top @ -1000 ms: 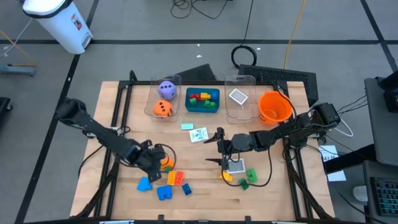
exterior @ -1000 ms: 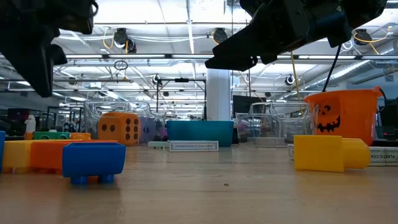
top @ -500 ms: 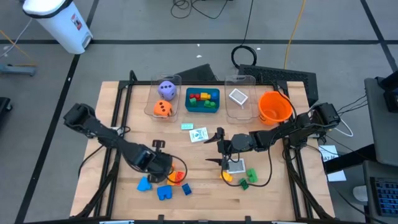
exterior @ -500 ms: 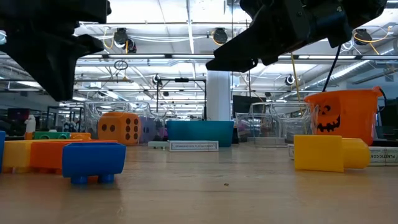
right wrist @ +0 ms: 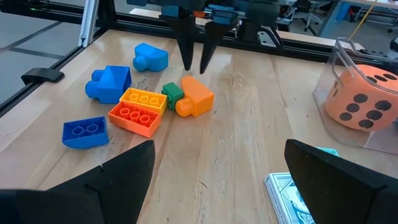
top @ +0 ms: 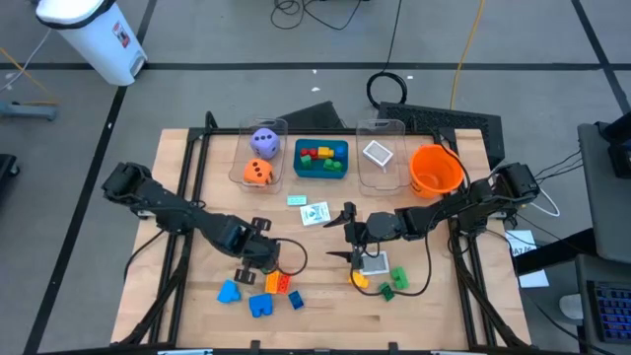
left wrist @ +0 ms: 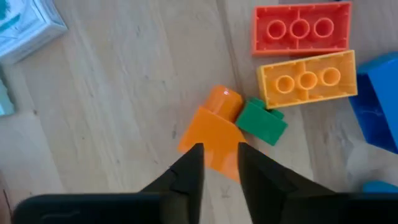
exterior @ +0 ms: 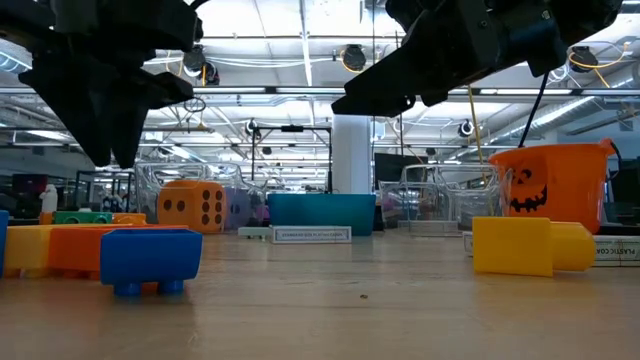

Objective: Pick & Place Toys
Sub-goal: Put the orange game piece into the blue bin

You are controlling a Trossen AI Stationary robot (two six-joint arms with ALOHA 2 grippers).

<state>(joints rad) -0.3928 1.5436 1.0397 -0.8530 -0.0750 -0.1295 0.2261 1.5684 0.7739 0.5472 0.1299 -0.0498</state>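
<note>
My left gripper (right wrist: 196,67) points down just above an orange brick (left wrist: 214,127) that lies flat on the table, its fingers a little apart and open with nothing between them. A small green brick (left wrist: 261,121) touches the orange one. Yellow (left wrist: 306,78) and red (left wrist: 300,28) bricks lie side by side beyond it, with blue pieces (right wrist: 109,83) around them. My right gripper (top: 345,235) hangs wide open over the table's middle, near a white card box (top: 373,261). Two dice (top: 261,156) sit in a clear bin.
Along the far edge stand the clear dice bin, a teal tray (top: 320,158) with bricks, a clear bin (top: 380,156) holding a card, and an orange bowl (top: 435,170). Picture cards (top: 315,213) lie mid-table. Yellow (top: 361,280) and green (top: 394,279) pieces lie by the card box.
My left gripper has gone a short way toward the table's right edge, over the orange brick, and has rolled about its own pointing line while still pointing down. The bricks have stayed where they were.
</note>
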